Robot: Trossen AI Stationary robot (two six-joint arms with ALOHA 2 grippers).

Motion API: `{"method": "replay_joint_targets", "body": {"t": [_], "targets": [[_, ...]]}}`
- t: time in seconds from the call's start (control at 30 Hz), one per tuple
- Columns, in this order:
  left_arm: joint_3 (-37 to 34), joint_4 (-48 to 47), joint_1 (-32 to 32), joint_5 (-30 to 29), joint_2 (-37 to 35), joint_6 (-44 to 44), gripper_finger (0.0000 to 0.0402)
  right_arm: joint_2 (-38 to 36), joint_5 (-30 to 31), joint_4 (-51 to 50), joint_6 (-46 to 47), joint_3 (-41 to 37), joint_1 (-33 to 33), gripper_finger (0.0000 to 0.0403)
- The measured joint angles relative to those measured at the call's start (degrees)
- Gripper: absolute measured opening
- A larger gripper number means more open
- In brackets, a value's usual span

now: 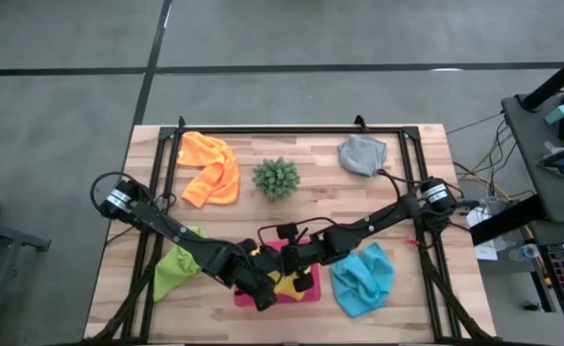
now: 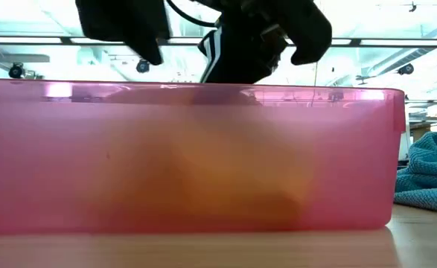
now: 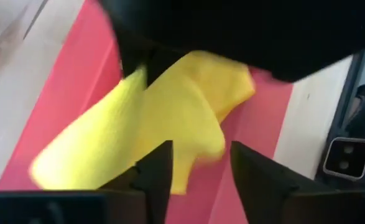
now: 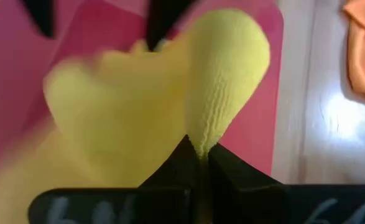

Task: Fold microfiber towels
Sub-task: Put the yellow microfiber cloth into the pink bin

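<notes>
1. Overhead, high view: both arms meet at the pink tray (image 1: 306, 293) in the lower centre of the frame. The left gripper (image 1: 260, 296) and right gripper (image 1: 283, 259) sit over the yellow towel (image 1: 283, 282), which lies in the tray. The orange towel (image 1: 209, 168) is at upper left, the grey towel (image 1: 362, 155) at upper right, and the green plant (image 1: 276, 178) between them. The lime green towel (image 1: 176, 269) lies left of the tray and the light blue towel (image 1: 363, 279) right of it.
2. Low view: the tray wall fills the frame, with a yellowish blur behind it; the light blue towel shows at the right edge.
3. Left wrist view: jaws apart, with the yellow towel's edge just beyond the fingers (image 3: 157, 177); no grip visible.
4. Right wrist view: jaws closed, pinching a raised fold of the yellow towel.
</notes>
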Motion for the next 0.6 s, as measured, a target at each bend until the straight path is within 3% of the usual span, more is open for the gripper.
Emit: {"method": "replay_joint_targets", "body": {"t": [0.2, 0.43, 0.6], "targets": [[-0.04, -5.45, 1.33, 0.17, -1.33, 7.39, 0.0194, -0.02, 0.08, -0.3, -1.32, 0.0, 0.0, 0.0011], [-1.37, -9.26, 1.55, -6.18, -2.62, 23.85, 0.02, -0.07, 0.04, -0.26, -1.69, 0.0, 0.02, 0.0011], [-3.93, -9.24, 1.77, -9.14, -2.6, 27.32, 0.02, -0.03, 0.11, 0.02, -2.82, 0.0, 0.0, 0.0011]]}}
